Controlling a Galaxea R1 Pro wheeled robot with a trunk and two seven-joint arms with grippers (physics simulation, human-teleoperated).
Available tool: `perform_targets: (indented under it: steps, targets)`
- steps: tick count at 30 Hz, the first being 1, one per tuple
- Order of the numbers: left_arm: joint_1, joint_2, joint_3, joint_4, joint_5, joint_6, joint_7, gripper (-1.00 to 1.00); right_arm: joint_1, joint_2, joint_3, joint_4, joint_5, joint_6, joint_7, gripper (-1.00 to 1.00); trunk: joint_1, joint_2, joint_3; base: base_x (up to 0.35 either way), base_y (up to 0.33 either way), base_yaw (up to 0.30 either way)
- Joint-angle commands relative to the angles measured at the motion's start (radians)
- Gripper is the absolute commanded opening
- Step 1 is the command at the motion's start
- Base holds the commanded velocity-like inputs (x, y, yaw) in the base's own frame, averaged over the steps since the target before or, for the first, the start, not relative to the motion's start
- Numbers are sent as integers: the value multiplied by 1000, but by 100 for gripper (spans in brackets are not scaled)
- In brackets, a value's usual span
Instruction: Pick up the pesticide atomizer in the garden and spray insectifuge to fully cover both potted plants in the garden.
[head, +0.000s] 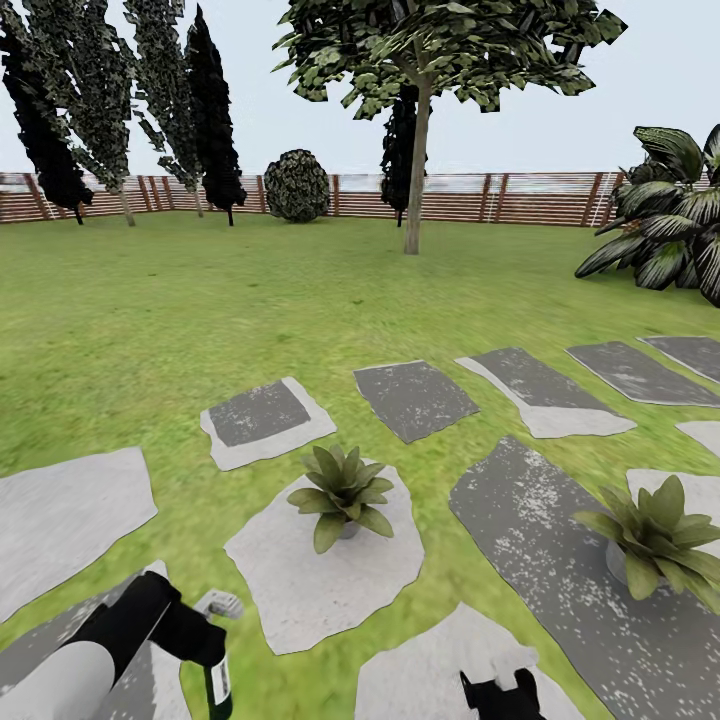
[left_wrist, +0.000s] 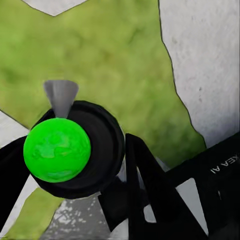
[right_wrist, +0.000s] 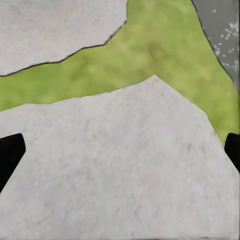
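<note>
While left tool (head: 205, 650) clamps atomizer (head: 219, 682), right tool (head: 500, 692) spread; both grey-potted rosettes (head: 342, 491) (head: 652, 535) on stones.

Your left arm (head: 95, 650) has a smooth white-grey round forearm that runs into a matte black wrist section. Your left gripper (left_wrist: 125, 200) is all black, with angular flat links and small pale lettering printed along one bar. Your right gripper (head: 500, 695) has two short black fingertips (right_wrist: 10, 155), plain and unmarked.
</note>
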Motion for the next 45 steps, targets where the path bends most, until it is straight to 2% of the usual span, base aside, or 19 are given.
perform_targets:
  steps: [1, 4, 5, 8, 16, 27, 31, 35, 38, 39, 45]
  targets:
    - [0, -1, 6, -1, -6, 12, -6, -100, 0, -1, 3, 1, 0, -3, -1, 100, 0, 0, -1, 0, 0, 0]
    - [5, -1, -12, -1, -9, 27, -6, -100, 1, -1, 3, 3, -14, -3, 0, 100, 0, 0, -1, 0, 0, -94]
    - [7, -1, -33, 1, -10, 28, -5, -100, 0, -1, 3, 4, -16, -3, 0, 100, 0, 0, -1, 0, 0, -225]
    - [11, 0, -65, 9, -9, 30, -5, -100, 1, -1, 5, 7, -17, -2, 1, 100, 0, 0, -1, 0, 0, -269]
    - [12, -1, -70, 15, -9, 30, -2, -100, 0, 6, 6, 7, -17, -1, 3, 100, 0, 0, -1, 62, 0, -297]
    - [10, -2, -85, 4, -10, 31, -3, -100, 1, 6, 6, 7, -17, -1, 2, 100, 0, 0, -1, 309, 0, -300]
    - [0, -3, -144, 0, -9, 96, -4, -100, 1, 5, 6, 7, -17, -1, 2, 100, 0, 0, -1, 205, 0, -195]
    - [-6, -5, -179, -4, -8, 128, -6, -100, 1, 5, 6, 8, -17, -1, 2, 100, 0, 0, -1, 37, 0, -32]
    - [-13, -7, -184, -28, -7, 177, -8, -100, 1, 6, 6, 8, -17, -1, 2, 100, 0, 0, -1, 6, 0, -5]
    - [-16, -8, -185, -55, -5, 213, -9, -100, 1, 6, 6, 8, -17, -1, 2, 100, 0, 0, -1, 2, 0, -1]
    - [-19, -9, -188, -167, -3, 297, -14, -100, 2, 6, 6, 9, -17, -1, 2, 100, 0, 0, -1, 0, 0, 0]
